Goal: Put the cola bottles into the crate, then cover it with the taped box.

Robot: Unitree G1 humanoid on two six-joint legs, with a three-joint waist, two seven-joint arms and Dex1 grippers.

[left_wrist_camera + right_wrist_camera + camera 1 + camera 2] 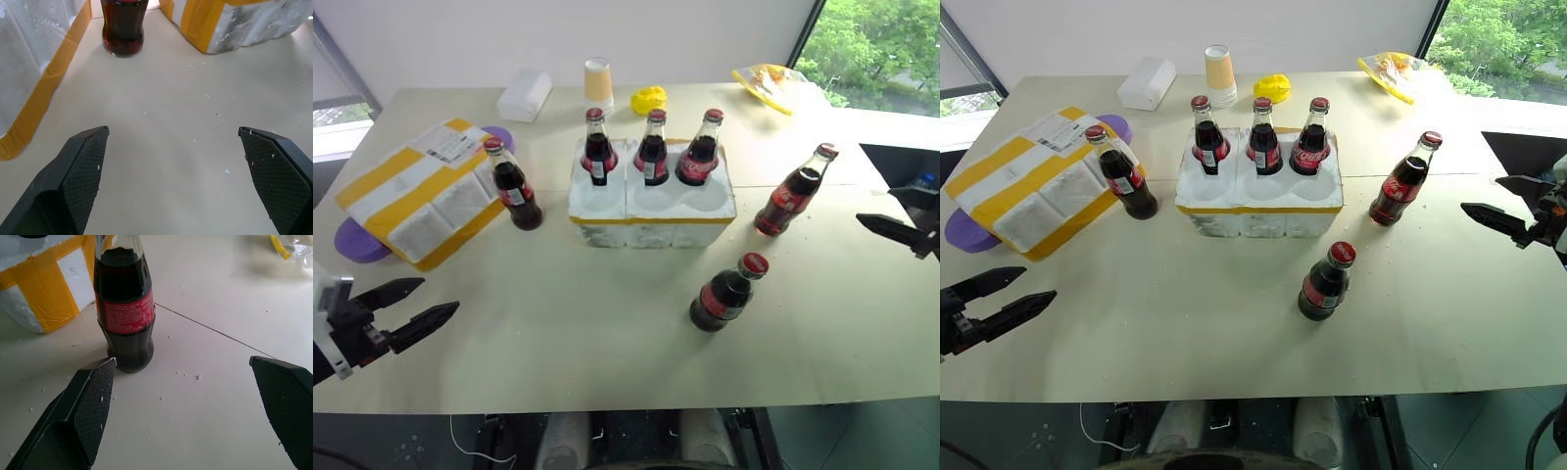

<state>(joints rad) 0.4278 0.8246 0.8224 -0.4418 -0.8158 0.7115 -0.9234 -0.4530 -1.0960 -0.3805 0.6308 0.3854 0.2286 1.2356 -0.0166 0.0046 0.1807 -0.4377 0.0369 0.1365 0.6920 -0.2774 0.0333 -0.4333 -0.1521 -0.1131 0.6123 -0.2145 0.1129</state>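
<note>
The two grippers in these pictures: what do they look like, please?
The left gripper and the right gripper each have two black fingers, long and tapering to blunt points. The inner faces carry a fine diamond-grid texture flecked with white crumbs. Behind the left fingers sits a white and black wrist housing.

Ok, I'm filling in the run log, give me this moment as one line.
crate: three cola bottles in rear wells | three bottles standing on table | taped box: beside crate, not covering | left gripper: open, empty | right gripper: open, empty

Black textured pincer (pixel 173 181) fingers (pixel 80 171)
</note>
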